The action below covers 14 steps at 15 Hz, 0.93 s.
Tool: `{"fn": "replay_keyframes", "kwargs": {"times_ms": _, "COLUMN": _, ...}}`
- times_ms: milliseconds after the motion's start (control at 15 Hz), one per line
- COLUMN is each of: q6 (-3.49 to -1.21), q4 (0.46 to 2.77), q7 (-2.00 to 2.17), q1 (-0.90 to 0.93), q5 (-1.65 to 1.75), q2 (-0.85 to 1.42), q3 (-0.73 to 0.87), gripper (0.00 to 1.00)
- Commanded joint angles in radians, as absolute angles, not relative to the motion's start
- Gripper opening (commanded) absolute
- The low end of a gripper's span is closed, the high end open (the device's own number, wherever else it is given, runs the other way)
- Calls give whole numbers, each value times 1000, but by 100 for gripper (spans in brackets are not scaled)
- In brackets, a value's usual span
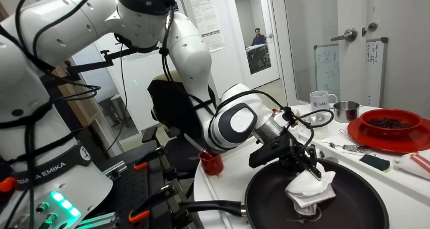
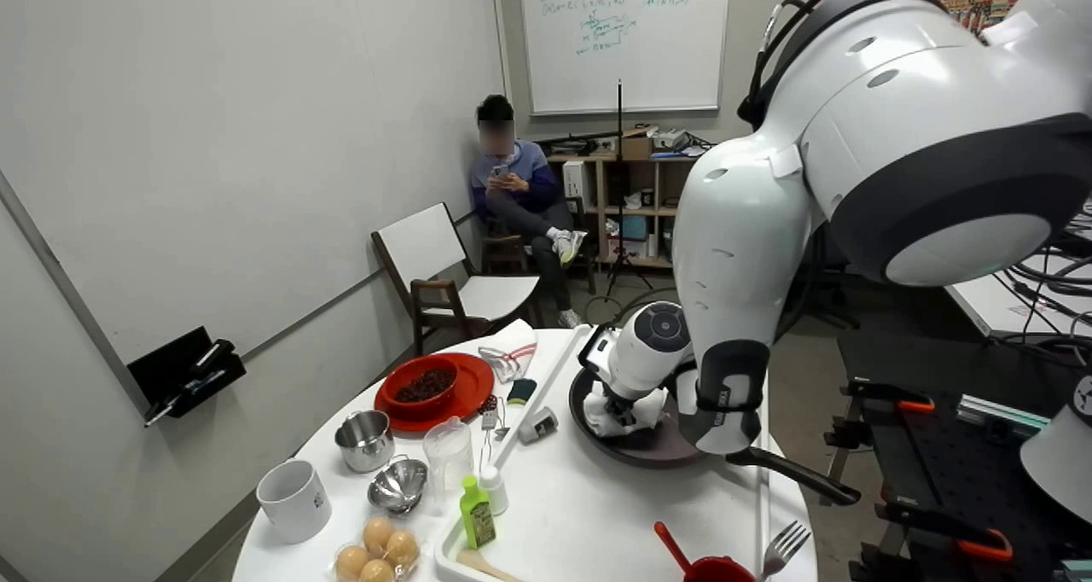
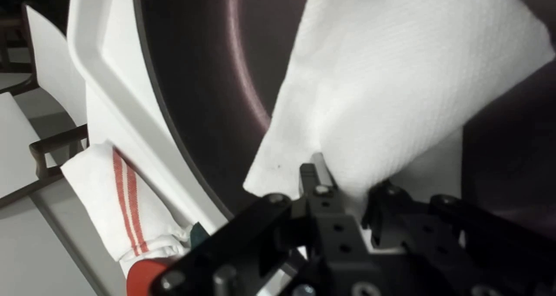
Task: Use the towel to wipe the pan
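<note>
The dark pan (image 1: 357, 192) sits on the table, with its handle (image 1: 215, 206) toward the robot base. It also shows in an exterior view (image 2: 670, 452) and in the wrist view (image 3: 186, 83). The white folded towel (image 1: 310, 190) is inside the pan. It also shows in an exterior view (image 2: 601, 418) and fills much of the wrist view (image 3: 399, 79). My gripper (image 3: 349, 181) points down into the pan and is shut on a fold of the towel, which shows between the two fingers. The towel hides part of the pan's floor, where a pale curved mark (image 1: 306, 219) shows.
A white tray rim (image 3: 126, 109) runs beside the pan. A red-striped cloth (image 3: 126, 200), dark green sponge (image 1: 374, 162), red plate (image 1: 356, 138) and bowl (image 2: 401, 407) lie beyond it. A red cup (image 1: 212, 163) stands near the pan handle. A green bottle (image 2: 476, 514) stands by the tray's edge.
</note>
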State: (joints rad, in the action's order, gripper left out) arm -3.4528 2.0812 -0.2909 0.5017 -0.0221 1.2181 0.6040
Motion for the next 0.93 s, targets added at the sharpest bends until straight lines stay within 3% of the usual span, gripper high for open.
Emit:
{"fn": "replay_keyframes", "kwargs": {"times_ms": 0, "q6": -3452, "q4": 2150, "q7": -291, "q1": 531, "q5": -5, "q2": 1099, "q3": 600, "gripper": 8}}
{"fn": "replay_keyframes", "kwargs": {"times_ms": 867, "q6": -3453, "q4": 2389, "q7": -321, "q1": 841, "q5": -23, "q2": 852, "q3": 626, "gripper": 8}}
